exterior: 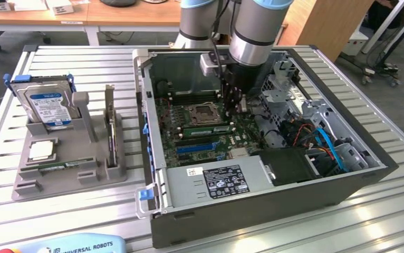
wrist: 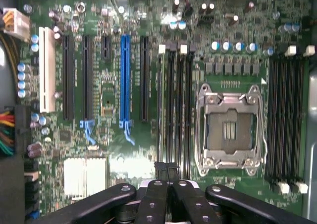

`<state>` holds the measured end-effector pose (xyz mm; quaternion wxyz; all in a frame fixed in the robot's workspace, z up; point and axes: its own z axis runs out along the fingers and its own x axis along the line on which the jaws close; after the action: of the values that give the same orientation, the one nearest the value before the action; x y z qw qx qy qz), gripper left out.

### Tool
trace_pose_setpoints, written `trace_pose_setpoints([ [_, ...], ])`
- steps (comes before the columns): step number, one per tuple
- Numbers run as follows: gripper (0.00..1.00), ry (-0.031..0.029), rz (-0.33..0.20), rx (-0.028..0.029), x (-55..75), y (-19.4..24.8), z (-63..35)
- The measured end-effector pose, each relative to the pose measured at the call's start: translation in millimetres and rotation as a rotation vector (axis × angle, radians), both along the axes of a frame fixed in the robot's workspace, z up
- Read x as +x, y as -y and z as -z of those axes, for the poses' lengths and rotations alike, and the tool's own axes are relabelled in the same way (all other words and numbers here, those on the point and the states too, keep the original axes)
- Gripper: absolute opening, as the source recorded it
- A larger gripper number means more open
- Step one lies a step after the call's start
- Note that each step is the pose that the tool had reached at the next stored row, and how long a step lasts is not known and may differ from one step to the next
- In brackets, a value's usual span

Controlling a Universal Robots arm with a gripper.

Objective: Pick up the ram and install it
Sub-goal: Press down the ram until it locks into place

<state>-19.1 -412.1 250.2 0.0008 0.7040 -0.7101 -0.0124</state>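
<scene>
My gripper (wrist: 167,170) hangs inside the open computer case (exterior: 258,211), its fingers (wrist: 159,172) pressed together just above the motherboard (wrist: 109,85), over the memory slots (wrist: 174,110) beside the CPU socket (wrist: 229,130). A thin green edge in one of those slots may be the ram (wrist: 160,105), though I cannot be sure. Farther off, on the exterior view's left, a grey holder (exterior: 68,174) carries another green stick (exterior: 65,165) and the blue-labelled hard drive (exterior: 47,105).
</scene>
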Motion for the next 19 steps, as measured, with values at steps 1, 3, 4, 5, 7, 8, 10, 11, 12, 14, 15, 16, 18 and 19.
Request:
trace_pose_setpoints([
  [1,0.1,0.0,0.0,0.0,-2.2,0.0,0.0],
  [3,0.1,0.0,0.0,0.0001,-6.6,0.0,0.1],
  [4,0.1,0.0,0.0,0.0,-8.8,0.0,0.1],
  [5,0.1,0.0,0.0,0.0,-11.0,0.0,0.1],
  [7,0.1,0.0,0.0,0.0001,-15.3,0.0,0.1],
  [8,0.1,0.0,0.0,0.0,-17.5,0.0,0.1],
  [10,0.1,0.0,0.0,0.0,-21.7,0.0,0.2],
  [11,0.1,0.0,0.0,0.0001,-23.6,0.0,0.3],
  [12,0.1,0.0,0.0,0.0001,-25.4,0.0,0.3],
  [14,0.1,0.0,0.0,0.0,-29.3,0.0,0.4],
  [15,0.1,0.0,0.0,0.0,-31.3,0.0,0.4],
  [16,0.1,0.0,0.0,0.0,-33.6,0.0,0.5],
  [18,0.1,0.0,0.0,0.0,-37.9,0.0,0.5],
  [19,0.1,0.0,0.0,0.0,-40.0,0.0,0.6],
])
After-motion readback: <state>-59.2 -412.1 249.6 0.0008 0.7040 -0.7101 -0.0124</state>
